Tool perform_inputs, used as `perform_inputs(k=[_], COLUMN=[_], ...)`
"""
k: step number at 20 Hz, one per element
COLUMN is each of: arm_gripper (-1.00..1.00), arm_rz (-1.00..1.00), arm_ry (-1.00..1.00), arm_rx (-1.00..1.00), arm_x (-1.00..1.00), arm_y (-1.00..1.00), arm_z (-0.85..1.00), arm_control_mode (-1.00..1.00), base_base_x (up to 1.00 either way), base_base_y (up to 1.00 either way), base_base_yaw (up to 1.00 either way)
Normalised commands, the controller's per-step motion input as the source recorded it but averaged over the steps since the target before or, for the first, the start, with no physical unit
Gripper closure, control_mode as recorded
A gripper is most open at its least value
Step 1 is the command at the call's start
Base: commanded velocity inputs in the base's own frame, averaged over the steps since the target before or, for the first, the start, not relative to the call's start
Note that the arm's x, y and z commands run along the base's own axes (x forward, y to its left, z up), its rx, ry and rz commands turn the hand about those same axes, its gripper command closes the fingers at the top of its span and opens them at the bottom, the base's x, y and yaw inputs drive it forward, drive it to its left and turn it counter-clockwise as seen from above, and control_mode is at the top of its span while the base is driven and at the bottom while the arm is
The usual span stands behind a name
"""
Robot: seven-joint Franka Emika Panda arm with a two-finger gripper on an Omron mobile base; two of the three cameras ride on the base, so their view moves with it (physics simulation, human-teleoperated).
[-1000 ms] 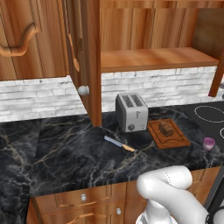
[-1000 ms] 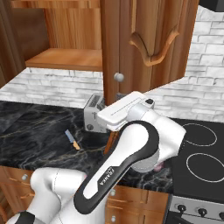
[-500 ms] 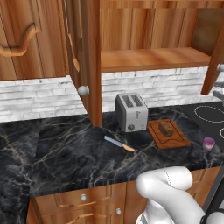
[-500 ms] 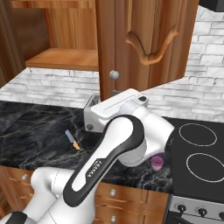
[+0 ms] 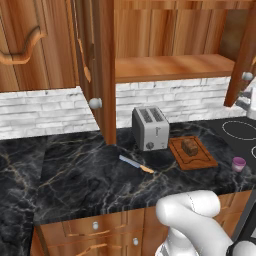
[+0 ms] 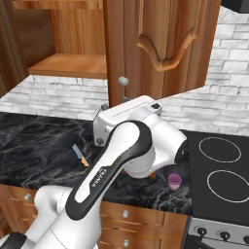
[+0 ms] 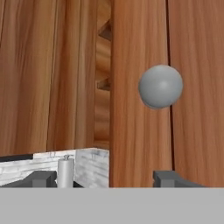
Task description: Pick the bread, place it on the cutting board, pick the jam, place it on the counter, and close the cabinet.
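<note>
The cabinet (image 5: 95,70) hangs open over the black counter (image 5: 75,175), with a door on each side. Under it lies a knife (image 5: 136,164), then a toaster (image 5: 150,127). Next to the toaster sits the cutting board (image 5: 192,152), and the bread (image 5: 189,146) is on top of it. To the right, near the counter's edge, stands the jam (image 5: 239,164). The gripper (image 7: 103,178) is up close to a door's round knob (image 7: 160,86). Its jaws are spread apart and hold nothing.
</note>
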Motion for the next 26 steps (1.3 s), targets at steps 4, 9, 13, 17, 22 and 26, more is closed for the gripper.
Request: perform_inputs(k=[4,9,13,17,22,26], arm_gripper=[-1.00,-1.00,-1.00,-1.00,-1.00,-1.00], arm_rz=[-0.03,-0.03,-0.05,-0.06,-0.06,-0.06], arm_ry=[0.00,0.00,0.00,0.00,0.00,0.00], arm_rx=[0.00,0.00,0.00,0.00,0.00,0.00], arm_x=[0.30,0.33,0.33,0.34,0.34,0.33], arm_y=[0.09,0.12,0.12,0.07,0.05,0.06], arm_z=[0.00,0.00,0.00,0.00,0.00,0.00], arm_control_mode=[-1.00,-1.00,-1.00,-1.00,-1.00,-1.00], base_base_x=[0.00,0.00,0.00,0.00,0.00,0.00], base_base_y=[0.00,0.00,0.00,0.00,0.00,0.00], base_base_yaw=[0.00,0.00,0.00,0.00,0.00,0.00])
